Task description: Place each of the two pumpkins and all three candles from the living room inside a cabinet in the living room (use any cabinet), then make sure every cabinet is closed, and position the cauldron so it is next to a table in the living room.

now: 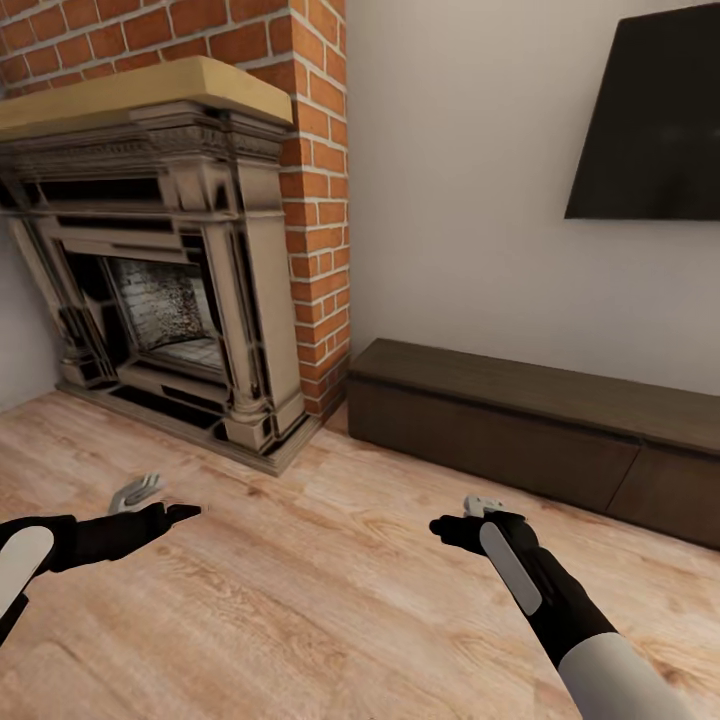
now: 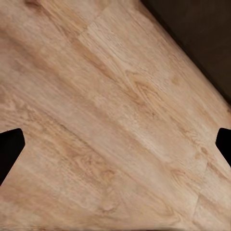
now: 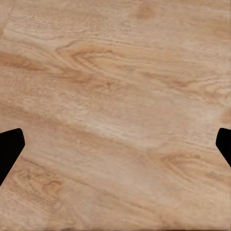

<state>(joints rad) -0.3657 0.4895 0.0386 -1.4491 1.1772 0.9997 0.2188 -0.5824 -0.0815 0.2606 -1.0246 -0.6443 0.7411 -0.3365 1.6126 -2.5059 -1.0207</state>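
Head view: cabinet (image 1: 520, 420) (shut) lies beyond both wide-spread tools (image 1: 135, 492) (image 1: 478, 506).

Even, soft light fills my head view; the floor (image 1: 300, 600) looks bright, shadows faint, wrist views slightly blurred.

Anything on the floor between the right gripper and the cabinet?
Nothing: in the head view, only bare wood floor separates the right gripper from the closed cabinet.

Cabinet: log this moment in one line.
cabinet shut | left gripper open, empty | right gripper open, empty | over floor
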